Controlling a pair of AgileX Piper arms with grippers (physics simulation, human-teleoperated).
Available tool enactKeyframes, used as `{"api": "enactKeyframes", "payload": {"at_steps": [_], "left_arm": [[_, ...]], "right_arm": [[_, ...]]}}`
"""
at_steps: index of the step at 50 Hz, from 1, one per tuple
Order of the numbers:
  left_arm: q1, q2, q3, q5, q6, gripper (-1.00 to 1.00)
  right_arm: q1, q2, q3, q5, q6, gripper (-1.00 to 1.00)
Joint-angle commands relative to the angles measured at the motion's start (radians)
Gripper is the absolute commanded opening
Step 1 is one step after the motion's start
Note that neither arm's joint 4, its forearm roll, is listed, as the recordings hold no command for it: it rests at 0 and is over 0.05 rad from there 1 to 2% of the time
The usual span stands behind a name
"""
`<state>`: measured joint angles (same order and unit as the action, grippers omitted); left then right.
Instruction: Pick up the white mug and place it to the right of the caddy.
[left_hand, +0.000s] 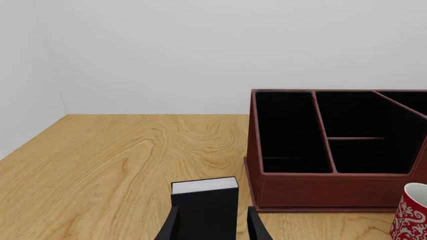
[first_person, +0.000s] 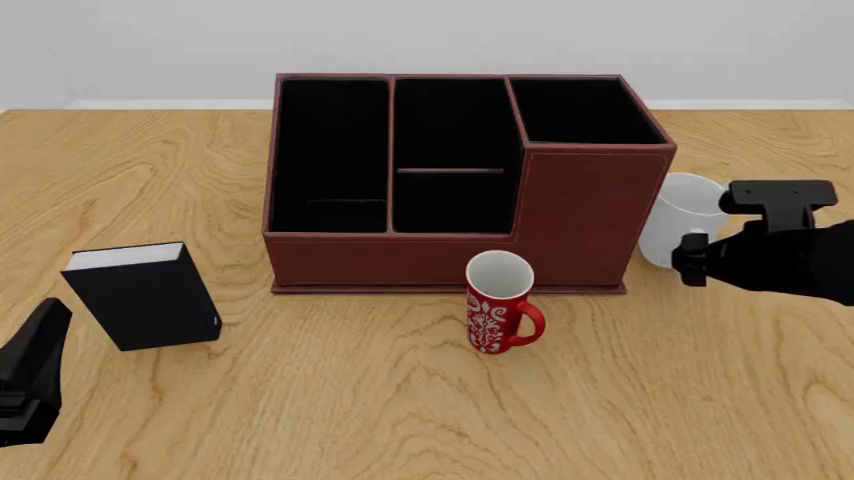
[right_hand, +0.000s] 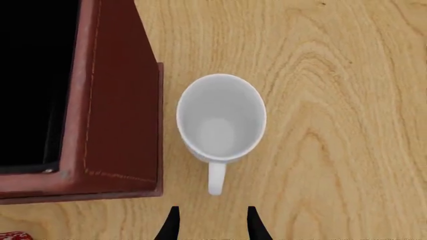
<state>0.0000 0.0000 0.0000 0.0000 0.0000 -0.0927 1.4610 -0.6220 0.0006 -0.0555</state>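
The white mug (first_person: 675, 228) stands upright on the worktop (first_person: 400, 400) at the right of the front view, just beside the caddy (first_person: 454, 185). The right end effector (right_hand: 209, 225) hovers above it, fingers parted, holding nothing. The left end effector (left_hand: 212, 225) at lower left is also parted and empty, near the book (first_person: 140, 295). A red mug (first_person: 501, 302) stands before the caddy.

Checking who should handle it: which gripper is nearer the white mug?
Right. The right gripper hangs above the white mug, just off its handle side; the left gripper sits far across the table near the black book.
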Motion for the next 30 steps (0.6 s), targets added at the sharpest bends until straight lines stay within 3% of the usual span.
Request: {"api": "enactKeyframes", "payload": {"at_steps": [1, 30], "left_arm": [[0.0, 0.0, 0.0, 0.0, 0.0, 1.0], [0.0, 0.0, 0.0, 0.0, 0.0, 1.0]], "right_arm": [[0.001, -0.023, 0.012, 0.003, 0.0, 1.0], [0.005, -0.064, 0.031, 0.013, -0.002, 1.0]]}}
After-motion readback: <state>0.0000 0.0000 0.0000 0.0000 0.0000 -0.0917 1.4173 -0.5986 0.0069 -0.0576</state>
